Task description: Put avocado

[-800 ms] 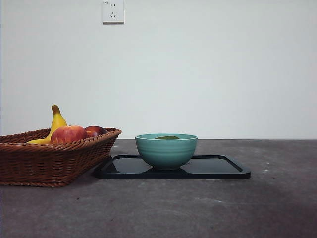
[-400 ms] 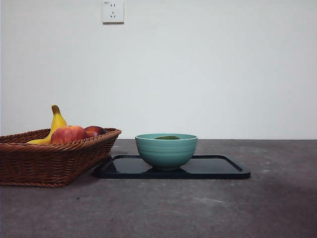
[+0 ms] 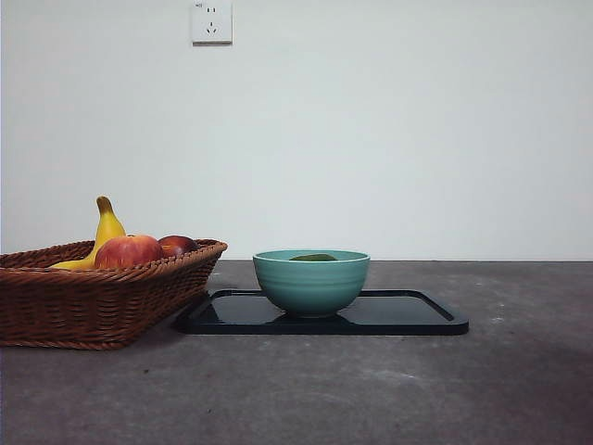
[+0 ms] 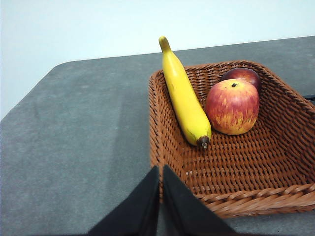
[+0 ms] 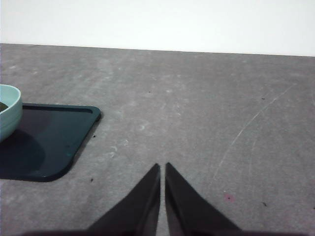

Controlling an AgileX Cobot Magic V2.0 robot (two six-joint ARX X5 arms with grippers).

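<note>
Avocado (image 3: pixel 313 257) sits inside the teal bowl (image 3: pixel 311 283); from my front camera I see only a dark green sliver of it above the rim. The bowl stands on the black tray (image 3: pixel 408 315), toward the tray's left half, and the tray lies flat on the grey table (image 3: pixel 371 389). Just left of the tray, touching or nearly touching its corner, is the wicker basket (image 3: pixel 93 301). In it I see a banana (image 3: pixel 104 232) leaning against the basket's wall with its stem up, a red-and-yellow apple (image 3: pixel 128 251) beside it, and a darker red fruit (image 3: pixel 178 244) behind the apple, partly hidden. A white wall socket (image 3: pixel 211 20) is on the wall above. Neither arm shows in the front camera. On my left wrist camera the left gripper (image 4: pixel 160 172) has its jaws pressed together with nothing between them, and it hangs over the basket's near rim, apart from the fruit. On my right wrist camera the right gripper (image 5: pixel 162 169) is likewise closed and empty, above bare table to the side of the tray's corner, well apart from the bowl, whose edge just shows at the picture's border.
</note>
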